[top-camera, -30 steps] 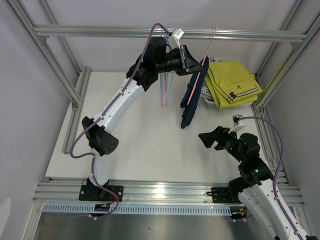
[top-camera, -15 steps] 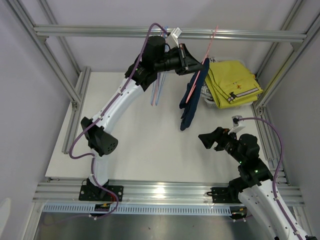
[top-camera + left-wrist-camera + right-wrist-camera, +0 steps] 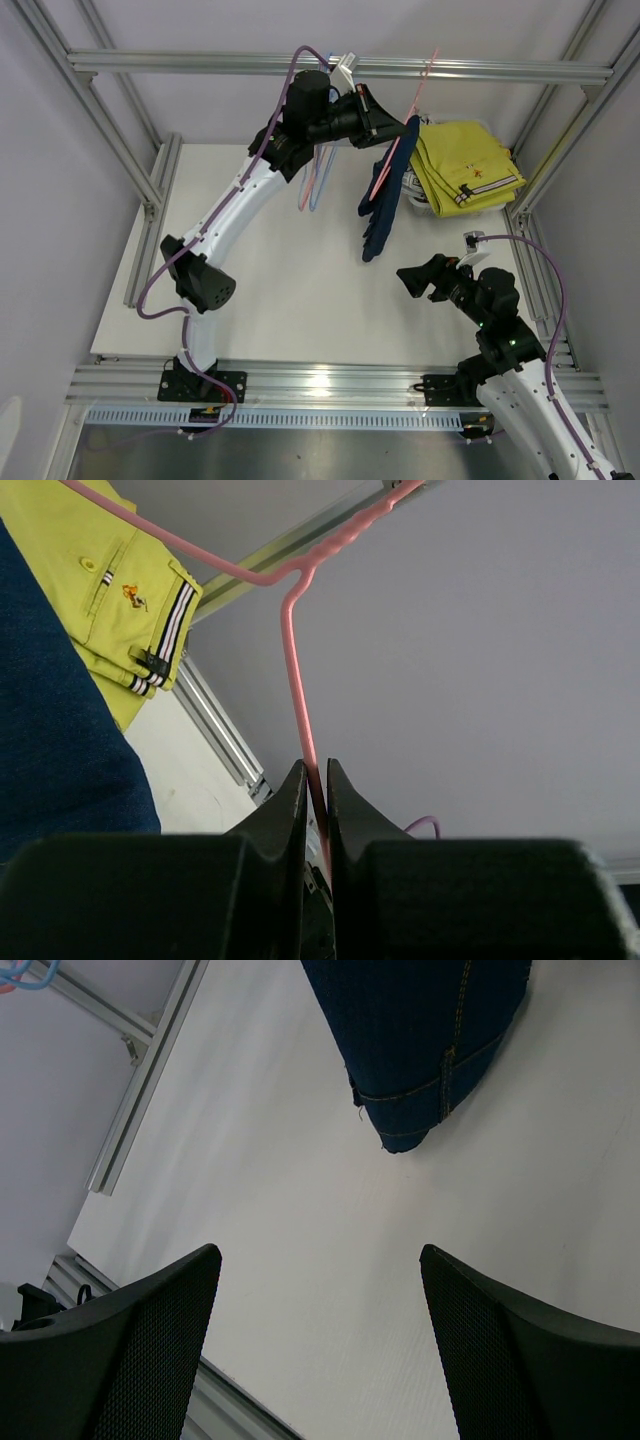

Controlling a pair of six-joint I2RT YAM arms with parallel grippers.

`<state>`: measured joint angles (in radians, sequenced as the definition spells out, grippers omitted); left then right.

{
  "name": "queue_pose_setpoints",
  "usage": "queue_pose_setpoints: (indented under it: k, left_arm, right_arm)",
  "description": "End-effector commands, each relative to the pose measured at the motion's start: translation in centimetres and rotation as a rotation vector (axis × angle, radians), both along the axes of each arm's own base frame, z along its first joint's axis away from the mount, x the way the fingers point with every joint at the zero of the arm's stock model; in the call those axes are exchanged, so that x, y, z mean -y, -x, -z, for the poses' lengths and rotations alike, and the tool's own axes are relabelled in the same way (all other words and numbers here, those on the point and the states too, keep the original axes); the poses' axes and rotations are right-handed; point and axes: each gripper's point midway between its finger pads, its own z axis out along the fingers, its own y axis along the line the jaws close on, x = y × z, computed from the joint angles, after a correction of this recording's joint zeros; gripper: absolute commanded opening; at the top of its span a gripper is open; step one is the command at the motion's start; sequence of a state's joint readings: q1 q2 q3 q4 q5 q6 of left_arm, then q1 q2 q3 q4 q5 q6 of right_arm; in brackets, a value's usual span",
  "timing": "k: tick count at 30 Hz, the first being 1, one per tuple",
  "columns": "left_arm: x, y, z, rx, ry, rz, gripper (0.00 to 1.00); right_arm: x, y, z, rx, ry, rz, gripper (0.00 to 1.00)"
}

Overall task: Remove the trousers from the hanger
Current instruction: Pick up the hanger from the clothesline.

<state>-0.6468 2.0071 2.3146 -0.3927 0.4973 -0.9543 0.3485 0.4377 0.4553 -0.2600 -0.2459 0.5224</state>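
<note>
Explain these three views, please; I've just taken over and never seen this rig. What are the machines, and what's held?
Two white robot arms are bolted at the near edge of a white table. The wide picture looks down from above and behind them; the other two come from a camera on each wrist, showing that arm's own black fingers. The left gripper is shut on the wire of a pink hanger, up near the overhead rail, and dark navy trousers hang from it. The right gripper is open and holds nothing, low over the table, facing the trousers' hem. Folded yellow trousers lie at the far right corner. Spare hangers dangle next to the left gripper.
</note>
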Motion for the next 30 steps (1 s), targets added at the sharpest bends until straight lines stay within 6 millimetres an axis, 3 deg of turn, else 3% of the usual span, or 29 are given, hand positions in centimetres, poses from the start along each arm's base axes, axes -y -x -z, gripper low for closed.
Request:
queue_pose_setpoints:
  k: [1, 14, 26, 30]
  left_arm:
    - [-5.3, -0.9, -12.8, 0.317, 0.228, -0.194, 0.01]
    - [-5.4, -2.0, -13.2, 0.337, 0.250, -0.243, 0.01]
    - [-5.3, -1.4, -14.6, 0.369, 0.287, -0.266, 0.01]
    - [-5.0, -0.8, -15.0, 0.396, 0.281, -0.272, 0.01]
  right_arm:
    - [-0.1, -0.2, -0.5, 0.032, -0.002, -0.011, 0.85]
    - [0.0, -0.6, -0.3, 0.030, -0.003, -0.014, 0.85]
    - [0.1, -0.7, -0.1, 0.024, -0.014, -0.015, 0.85]
    - [0.4, -0.9, -1.1, 0.045, -0.032, 0.007, 0.85]
